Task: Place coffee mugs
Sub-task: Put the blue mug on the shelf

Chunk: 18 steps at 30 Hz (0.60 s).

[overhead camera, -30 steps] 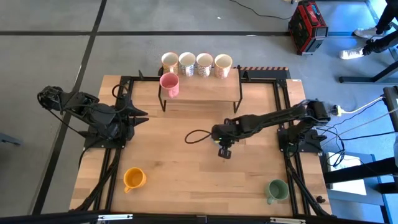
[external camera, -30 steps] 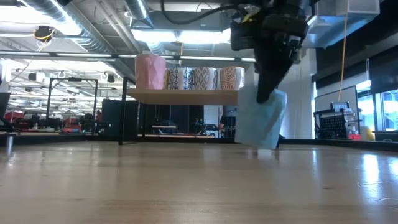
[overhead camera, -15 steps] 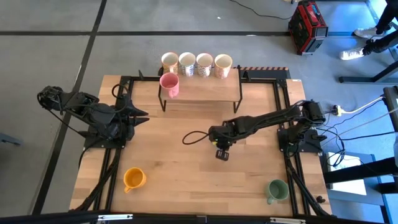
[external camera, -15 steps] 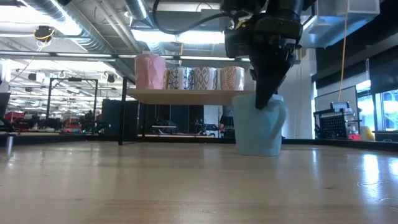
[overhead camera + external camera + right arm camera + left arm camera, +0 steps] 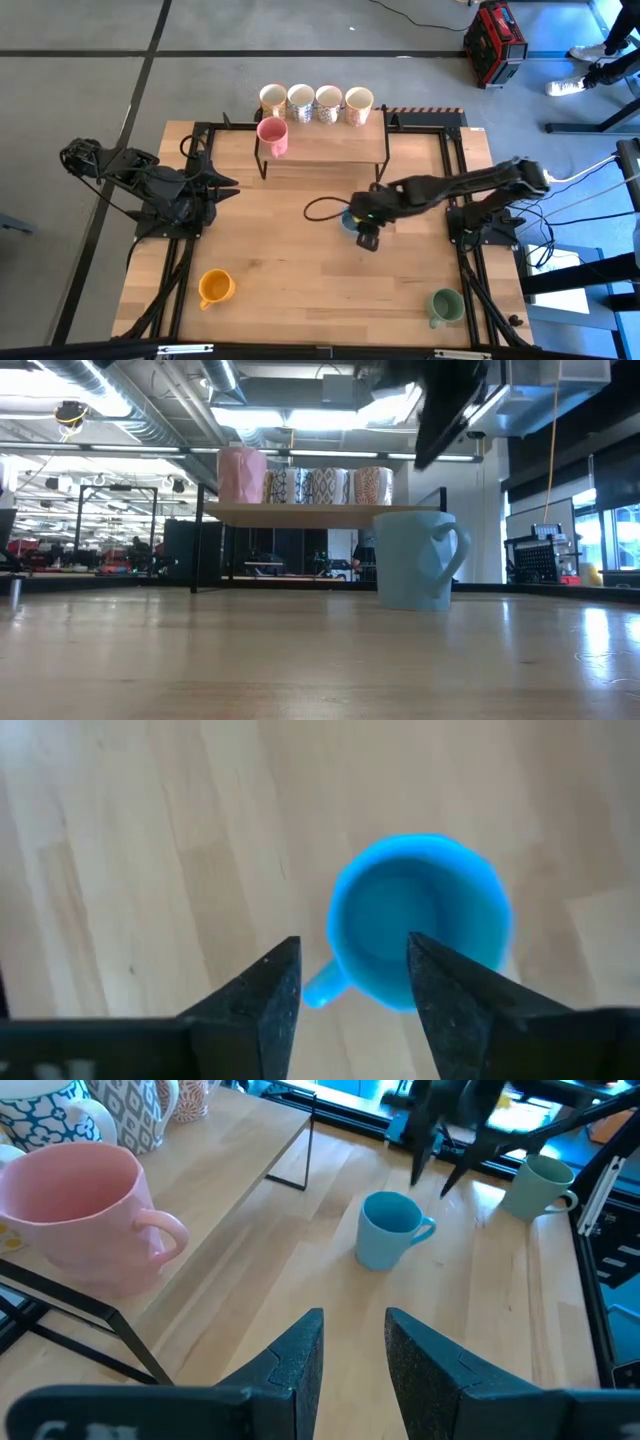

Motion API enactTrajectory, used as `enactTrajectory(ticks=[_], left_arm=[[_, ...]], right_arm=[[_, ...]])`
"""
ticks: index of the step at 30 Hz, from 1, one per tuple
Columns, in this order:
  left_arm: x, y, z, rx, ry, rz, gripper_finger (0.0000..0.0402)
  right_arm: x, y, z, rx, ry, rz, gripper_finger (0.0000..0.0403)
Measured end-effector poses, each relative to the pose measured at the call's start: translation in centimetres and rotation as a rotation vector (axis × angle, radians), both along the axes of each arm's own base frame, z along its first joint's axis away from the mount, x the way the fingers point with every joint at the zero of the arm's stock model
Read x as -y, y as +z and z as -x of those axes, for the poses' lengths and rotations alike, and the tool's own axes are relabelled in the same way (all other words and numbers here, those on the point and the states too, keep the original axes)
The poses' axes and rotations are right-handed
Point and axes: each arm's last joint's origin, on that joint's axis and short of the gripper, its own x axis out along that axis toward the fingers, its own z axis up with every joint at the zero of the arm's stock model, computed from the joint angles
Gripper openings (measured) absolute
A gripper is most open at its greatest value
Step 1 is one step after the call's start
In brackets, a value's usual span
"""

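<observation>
Blue mug: upright on the counter, mid-counter, in front of the shelf; nothing is holding it.
Right gripper: directly above the blue mug, clear of its rim, fingers parted and empty.
Left gripper: waiting at the left of the counter, fingers a narrow gap apart, holding nothing.
Shelf: four patterned cream mugs along the far edge, pink mug at its left end.
Waiting mugs: orange mug near left, green mug near right.
Risk: a sideways swing before rising could clip the blue mug's rim or handle and tip it.
Risk: the shelf's far row looks full, so a late mug may knock its neighbours.
</observation>
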Motion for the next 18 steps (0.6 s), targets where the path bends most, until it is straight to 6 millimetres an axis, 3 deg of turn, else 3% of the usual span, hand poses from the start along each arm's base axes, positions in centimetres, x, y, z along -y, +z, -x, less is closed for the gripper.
enactTrajectory(ticks=[2,5,13,18], left_arm=[[0.0,0.0,0.0,0.001,0.000,0.000,0.0103],[0.0,0.0,0.0,0.000,0.000,0.000,0.0103],[0.1,-0.1,-0.2,-0.009,0.000,-0.004,0.0103],[0.1,-0.1,-0.3,-0.015,0.000,-0.006,0.0103]], right_arm=[[-0.6,0.7,1.2,0.049,-0.019,0.037,0.0173],[-1.9,0.0,3.0,0.100,-0.024,0.079,0.0174],[-3.0,-5.6,7.0,0.349,-0.179,-0.013,0.0174],[-2.8,-9.4,8.6,0.342,-0.193,-0.033,0.0174]])
